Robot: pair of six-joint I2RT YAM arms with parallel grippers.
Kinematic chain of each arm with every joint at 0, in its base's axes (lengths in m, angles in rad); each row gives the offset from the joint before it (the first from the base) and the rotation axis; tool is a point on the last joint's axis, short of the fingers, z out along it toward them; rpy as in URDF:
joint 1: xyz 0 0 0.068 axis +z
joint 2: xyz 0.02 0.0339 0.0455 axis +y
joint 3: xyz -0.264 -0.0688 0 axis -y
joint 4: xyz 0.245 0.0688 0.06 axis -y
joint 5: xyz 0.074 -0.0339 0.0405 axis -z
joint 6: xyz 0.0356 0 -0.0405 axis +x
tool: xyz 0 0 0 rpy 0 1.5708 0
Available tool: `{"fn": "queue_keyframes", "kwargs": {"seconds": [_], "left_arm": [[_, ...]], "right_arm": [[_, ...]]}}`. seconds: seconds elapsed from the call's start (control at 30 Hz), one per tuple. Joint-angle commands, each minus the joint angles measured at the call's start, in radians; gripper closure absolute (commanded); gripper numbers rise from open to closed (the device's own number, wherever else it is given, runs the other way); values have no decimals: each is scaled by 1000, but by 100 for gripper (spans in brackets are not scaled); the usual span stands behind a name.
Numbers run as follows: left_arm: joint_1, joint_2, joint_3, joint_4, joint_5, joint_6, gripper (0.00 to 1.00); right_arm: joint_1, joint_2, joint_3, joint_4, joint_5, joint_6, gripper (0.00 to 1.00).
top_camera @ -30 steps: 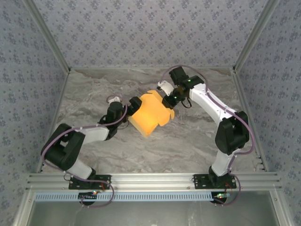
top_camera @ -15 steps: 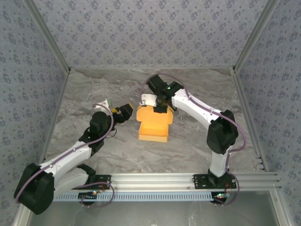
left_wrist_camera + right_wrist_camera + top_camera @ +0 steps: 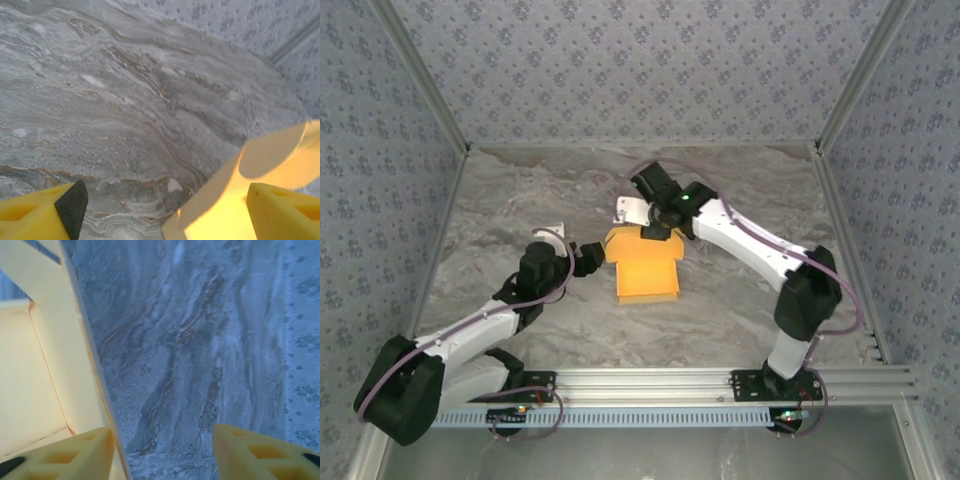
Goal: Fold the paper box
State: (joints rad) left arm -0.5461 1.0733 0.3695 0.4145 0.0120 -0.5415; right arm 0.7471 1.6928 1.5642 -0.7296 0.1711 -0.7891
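no text, label, brand mark, number or sign is legible on any surface inspected: the paper box [image 3: 645, 270] is plain card, the tabletop [image 3: 720, 300] shows marbling only, and the walls [image 3: 620, 70] carry a small repeating print with no lettering.

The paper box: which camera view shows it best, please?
The top external view: the whole paper box sits there on the table, outline and flaps plain. The left wrist view catches one curved flap edge; the right wrist view, a close piece of wall and a fold line.
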Motion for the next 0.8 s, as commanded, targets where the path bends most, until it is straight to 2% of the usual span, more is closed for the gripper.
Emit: {"fn": "queue_keyframes", "kwargs": {"seconds": [0.0,0.07,0.17,0.27,0.4,0.47,0.57,0.77], "left_arm": [[-38,19,44,-4,63,132,18],[-64,30,63,-40,59,172,18],[-81,40,74,-77,45,206,19],[-87,50,77,-87,29,226,21],[-88,77,106,-118,-1,256,25],[-88,91,126,-135,-9,275,27],[-90,120,153,-137,-7,296,32],[-90,170,189,-127,5,280,56]], "right_arm": [[-64,-175,-85,90,-132,207,38],[-135,-284,-193,164,-253,318,35],[-272,-447,-434,337,-467,508,34],[-342,-567,-667,457,-568,578,35],[-369,-619,-815,523,-614,653,36],[-386,-627,-876,614,-635,707,38],[-380,-615,-960,780,-676,673,44],[-357,-520,-951,870,-666,685,48]]}}
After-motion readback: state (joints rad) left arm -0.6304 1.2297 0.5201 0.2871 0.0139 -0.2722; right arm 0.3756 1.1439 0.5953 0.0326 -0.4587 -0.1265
